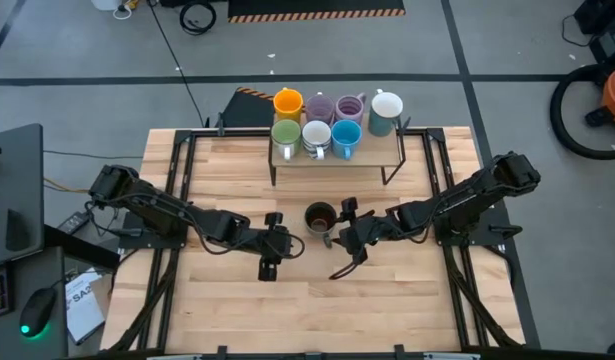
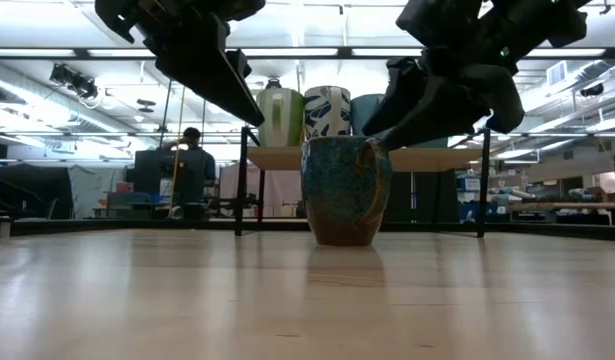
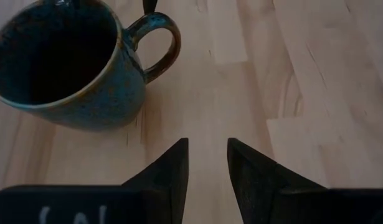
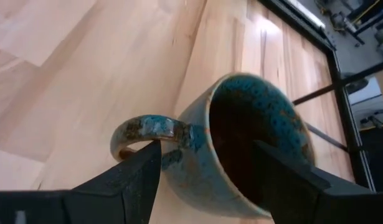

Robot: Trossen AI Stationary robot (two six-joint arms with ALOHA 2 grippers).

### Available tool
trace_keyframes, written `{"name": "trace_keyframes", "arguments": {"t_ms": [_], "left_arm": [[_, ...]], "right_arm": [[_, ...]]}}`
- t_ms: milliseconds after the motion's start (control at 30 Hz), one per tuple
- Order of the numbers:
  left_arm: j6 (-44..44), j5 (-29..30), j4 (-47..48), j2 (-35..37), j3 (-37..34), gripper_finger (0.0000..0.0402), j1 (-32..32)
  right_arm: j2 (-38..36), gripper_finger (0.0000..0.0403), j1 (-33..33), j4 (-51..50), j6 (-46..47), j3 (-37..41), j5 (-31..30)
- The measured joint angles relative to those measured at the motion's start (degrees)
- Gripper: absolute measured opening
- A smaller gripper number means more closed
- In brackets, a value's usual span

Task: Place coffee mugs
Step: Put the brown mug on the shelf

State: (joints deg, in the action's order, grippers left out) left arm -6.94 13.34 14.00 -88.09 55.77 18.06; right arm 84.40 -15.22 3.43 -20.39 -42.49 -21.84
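The dark speckled mug [image 1: 319, 216] stands upright on the wooden table [image 1: 387, 300], in front of the small shelf [image 1: 337, 158]. The right gripper [image 4: 207, 165] reaches it from the right, its fingers spread on either side of the handle [image 4: 144, 130] and the near wall, not clamped. The left gripper [image 3: 207, 163] hovers just left of the mug, fingers slightly apart and holding nothing. Farther back, the shelf carries seven mugs [image 1: 332, 120] in two rows. A person [image 2: 192, 165] stands in the room beyond.
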Motion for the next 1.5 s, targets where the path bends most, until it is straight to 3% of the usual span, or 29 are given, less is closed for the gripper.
{"name": "trace_keyframes", "arguments": {"t_ms": [467,767,1067,1500], "left_arm": [[0.1,0.0,0.0,0.8,0.1,0.0116,0.0],[0.1,0.0,0.1,0.8,0.1,0.0116,0.0],[0.0,0.0,-0.6,0.8,0.1,0.0116,0.1],[-1.1,0.0,-0.3,0.8,0.1,0.0116,0.2]], "right_arm": [[1.3,0.0254,-0.5,-1.0,-0.6,0.0,-0.9],[8.0,0.0254,-2.5,8.3,-8.2,-0.1,-7.4],[10.8,0.025,-2.2,12.9,-6.5,-0.1,-6.8],[11.0,0.0165,-2.2,13.2,-5.3,-0.1,-8.5]]}}
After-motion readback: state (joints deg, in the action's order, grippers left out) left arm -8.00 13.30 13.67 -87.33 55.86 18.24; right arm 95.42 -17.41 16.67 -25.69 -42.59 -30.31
